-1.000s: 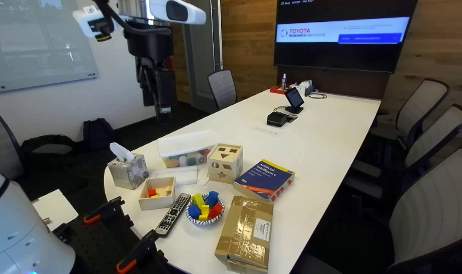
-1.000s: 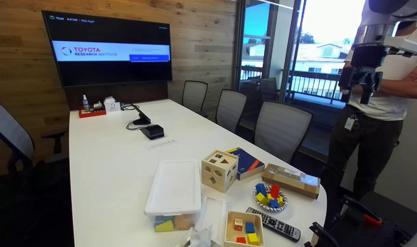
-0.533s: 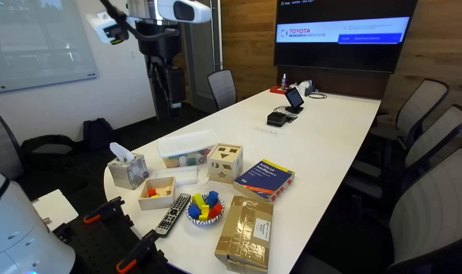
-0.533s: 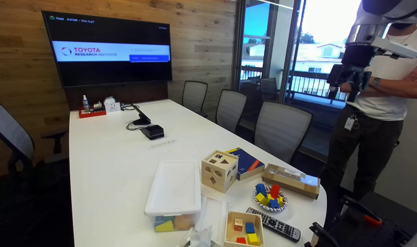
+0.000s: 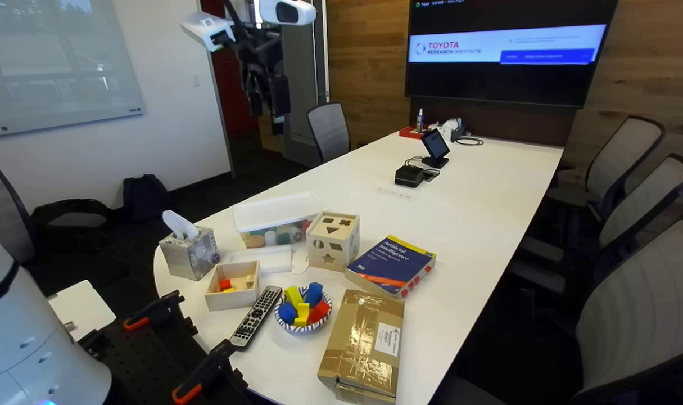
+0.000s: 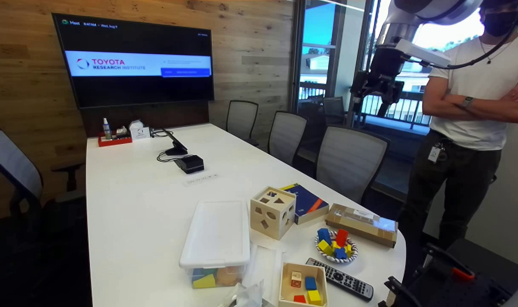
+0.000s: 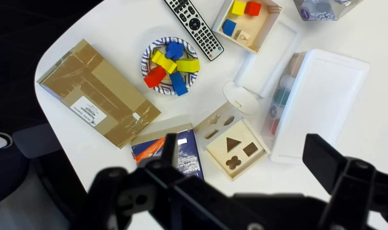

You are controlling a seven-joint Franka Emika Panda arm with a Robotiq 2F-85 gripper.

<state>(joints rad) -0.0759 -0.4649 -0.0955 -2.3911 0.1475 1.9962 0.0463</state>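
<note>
My gripper is open and holds nothing, high above the white table. In the wrist view its fingers stand wide apart, with the wooden shape-sorting cube showing far below between them. The blue book lies beside the cube, partly hidden by a finger. A patterned bowl of coloured blocks sits between the remote and the brown cardboard box. An open wooden box holds several small blocks. A clear bin with a white lid stands next to the cube. The gripper touches none of these.
A tissue box is near the table's end. Farther along stand a tablet and a black box. Chairs line the table, and a person stands with folded arms behind the arm.
The arm has swung with its open gripper, rightward and upward in an exterior view and leftward in both earlier-to-now frames of the opposite camera. Objects on the table have not moved.
</note>
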